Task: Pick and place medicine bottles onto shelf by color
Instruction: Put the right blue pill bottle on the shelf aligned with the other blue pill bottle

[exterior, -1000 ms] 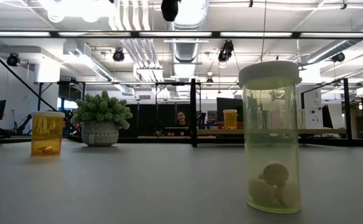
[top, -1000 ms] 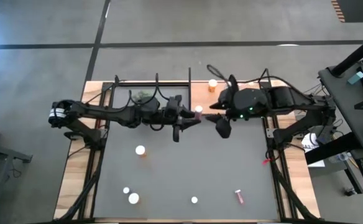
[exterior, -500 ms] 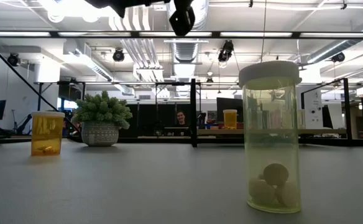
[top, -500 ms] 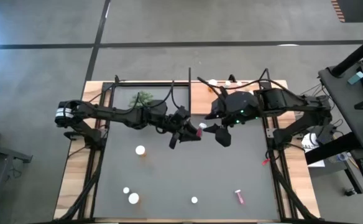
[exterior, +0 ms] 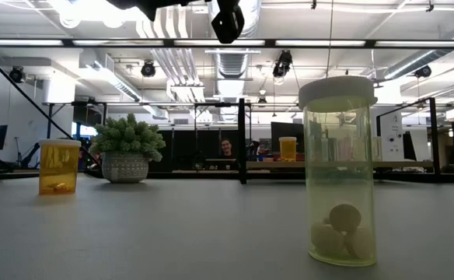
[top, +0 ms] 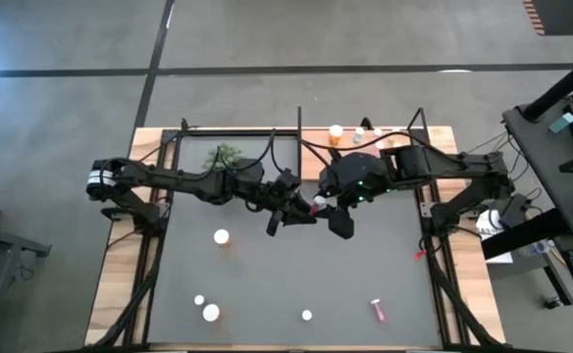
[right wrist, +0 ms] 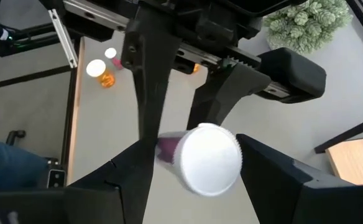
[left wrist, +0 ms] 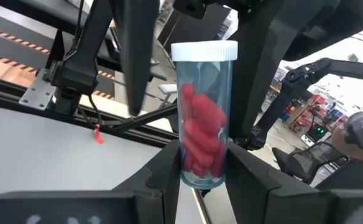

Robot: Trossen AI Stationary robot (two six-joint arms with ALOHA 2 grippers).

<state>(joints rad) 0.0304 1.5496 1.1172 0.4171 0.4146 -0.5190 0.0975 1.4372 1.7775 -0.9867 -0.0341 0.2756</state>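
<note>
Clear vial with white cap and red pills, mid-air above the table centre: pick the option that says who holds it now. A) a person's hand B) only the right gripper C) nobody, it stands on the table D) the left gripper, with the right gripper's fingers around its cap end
D: the left gripper is shut on the clear vial with white cap and red pills, while the right gripper brackets the cap without closing.
</note>
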